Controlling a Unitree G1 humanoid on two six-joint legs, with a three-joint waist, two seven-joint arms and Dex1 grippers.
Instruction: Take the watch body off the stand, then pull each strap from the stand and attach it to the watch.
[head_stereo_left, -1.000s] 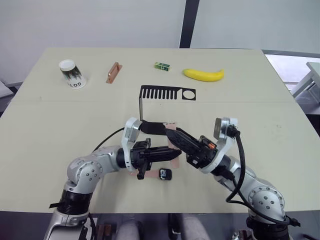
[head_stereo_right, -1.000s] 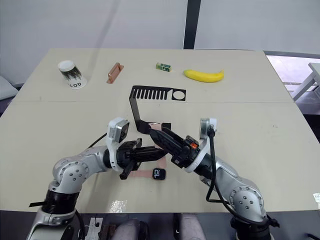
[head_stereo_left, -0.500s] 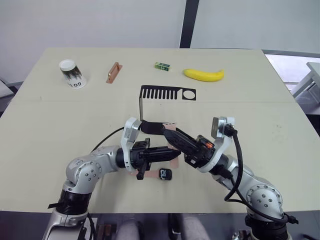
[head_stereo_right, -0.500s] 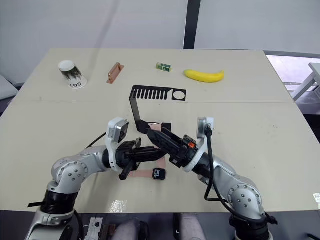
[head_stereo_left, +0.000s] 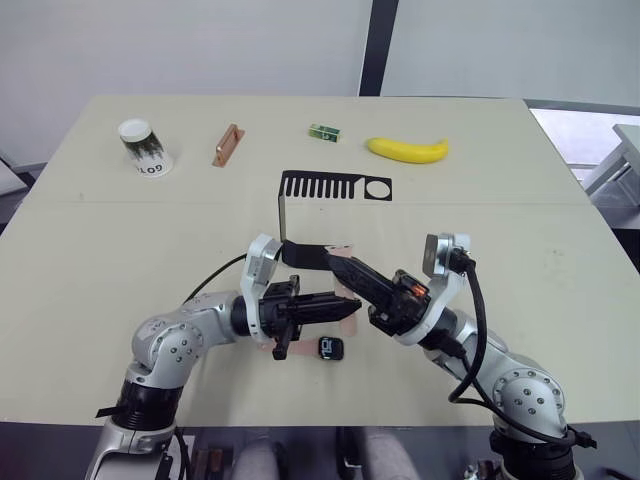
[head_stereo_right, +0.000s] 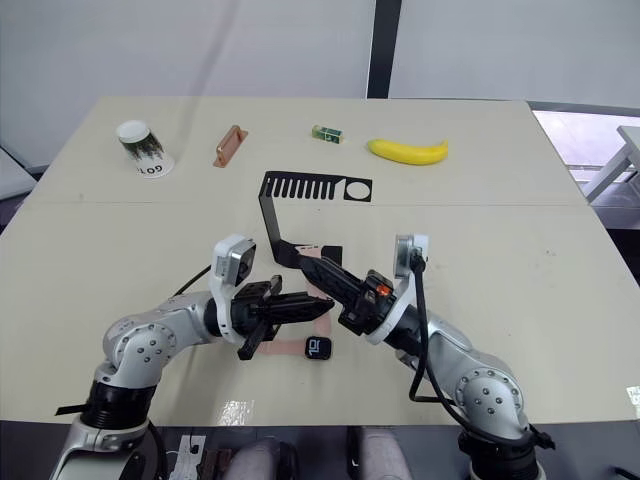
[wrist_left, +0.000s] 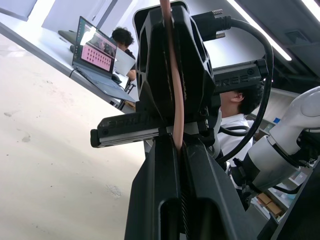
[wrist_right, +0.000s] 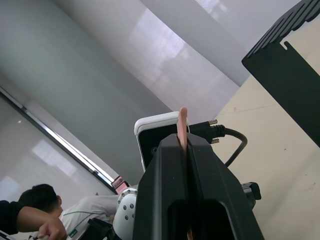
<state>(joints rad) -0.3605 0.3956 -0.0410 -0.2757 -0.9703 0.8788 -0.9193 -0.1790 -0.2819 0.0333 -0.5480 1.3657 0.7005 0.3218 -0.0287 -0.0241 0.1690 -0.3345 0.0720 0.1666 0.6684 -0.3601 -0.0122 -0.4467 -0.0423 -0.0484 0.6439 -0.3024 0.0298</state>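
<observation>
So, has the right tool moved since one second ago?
No. In the left eye view the right tool, shut on a strap, has stayed in place.

Stand (head_stereo_left: 300, 215) at table (head_stereo_left: 90, 260) centre. Behind it, left to right: cup (head_stereo_left: 143, 147), bar (head_stereo_left: 227, 144), small box (head_stereo_left: 323, 131), banana (head_stereo_left: 406, 149). Watch body (head_stereo_left: 331, 348) on table before stand, between both arms.

paper cup (head_stereo_left: 143, 148), copper bar (head_stereo_left: 227, 145), green box (head_stereo_left: 323, 131), banana (head_stereo_left: 407, 150)
</observation>
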